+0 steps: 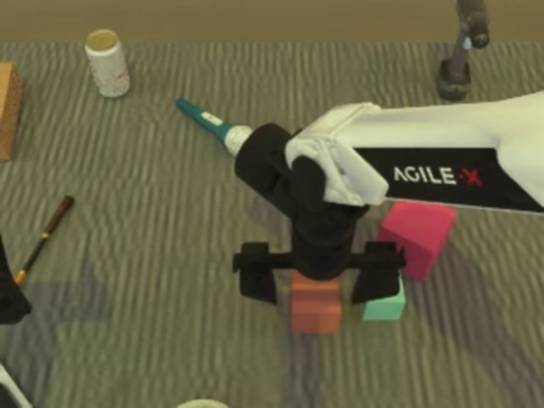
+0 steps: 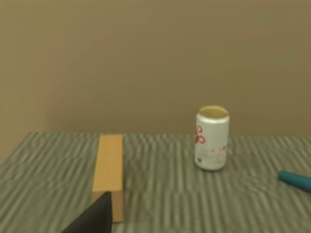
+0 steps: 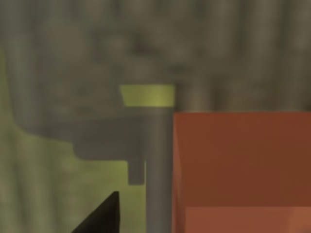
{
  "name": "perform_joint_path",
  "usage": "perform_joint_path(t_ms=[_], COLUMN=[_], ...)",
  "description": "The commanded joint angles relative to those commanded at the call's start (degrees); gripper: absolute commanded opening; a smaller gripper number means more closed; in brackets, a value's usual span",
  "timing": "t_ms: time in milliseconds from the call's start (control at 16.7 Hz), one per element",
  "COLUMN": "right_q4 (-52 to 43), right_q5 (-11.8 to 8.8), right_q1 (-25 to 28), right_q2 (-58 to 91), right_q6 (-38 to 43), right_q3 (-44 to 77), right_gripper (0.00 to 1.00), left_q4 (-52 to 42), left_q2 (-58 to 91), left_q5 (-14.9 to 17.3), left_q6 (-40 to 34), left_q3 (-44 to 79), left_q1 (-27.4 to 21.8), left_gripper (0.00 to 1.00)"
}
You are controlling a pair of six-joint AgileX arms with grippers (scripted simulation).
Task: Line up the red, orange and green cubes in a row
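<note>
Looking down from the top view, you see your right arm (image 1: 442,161) reaching in from the right side of the table, its right gripper (image 1: 317,274) hanging directly over the orange cube (image 1: 315,306). The jaws are spread wide, one black finger standing to the left of the cube and the other at its right, against the green cube (image 1: 384,304); neither finger visibly presses on the orange cube. The green cube sits just right of the orange one, with a gap of about half a cube between them. The red cube (image 1: 418,238) lies up and to the right of the green one, turned at an angle and out of line with the other two.

Your right wrist view is filled on one side by the orange cube (image 3: 240,170), seen close up, with a dark fingertip (image 3: 99,216) at the frame edge.

Your left arm is parked at the table's left edge, only a dark part (image 1: 10,293) of it showing. Its wrist view takes in a white can (image 2: 212,139), a tan cork block (image 2: 109,172) and the tip of a teal pen (image 2: 295,180).

Elsewhere on the striped table (image 1: 153,204) you have the teal pen (image 1: 208,122) running under the arm, the can (image 1: 107,64) at the far left, and a paintbrush (image 1: 44,238) near the left edge.
</note>
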Motion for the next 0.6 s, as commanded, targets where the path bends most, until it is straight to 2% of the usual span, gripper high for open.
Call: perform_joint_path(t_ms=[300,600], right_q4=[-1.0,-11.0], right_q5=[0.0,-0.1], right_q1=[0.1,0.4], right_q2=[-0.3,-3.6], right_q6=[0.0,0.1], right_q3=[0.9,6.9], right_gripper=[1.0,1.0], left_q4=[0.0,0.0], left_q2=[0.0,0.0], left_q5=[0.0,0.0], left_q6=[0.0,0.0], left_q3=[0.0,0.0], left_q1=[0.0,0.0], left_gripper=[1.0,1.0])
